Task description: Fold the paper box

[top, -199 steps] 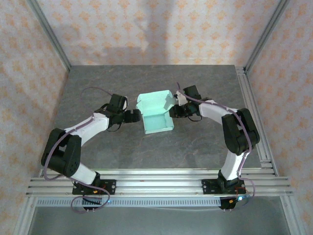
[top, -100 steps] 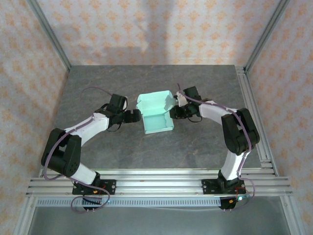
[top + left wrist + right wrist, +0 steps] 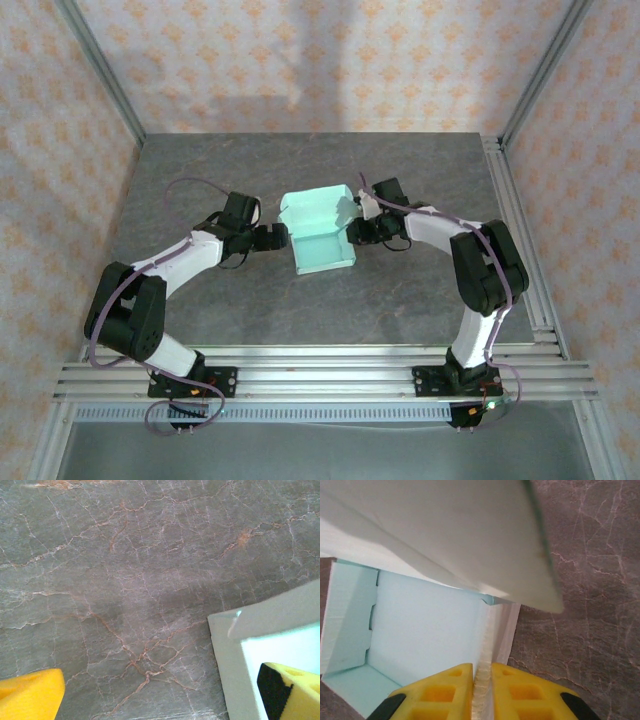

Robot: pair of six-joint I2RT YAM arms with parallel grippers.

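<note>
Grey marbled tabletop, peach patterned wallpaper, aluminium frame rails

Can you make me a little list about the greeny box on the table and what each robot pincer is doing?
Thing: paper box, pale mint, partly folded, back flap raised
Where: middle of the grey table
Left pincer: open wide, at the box's left side
Right pincer: shut on the box's right wall
Job: folding not finished yet
</note>
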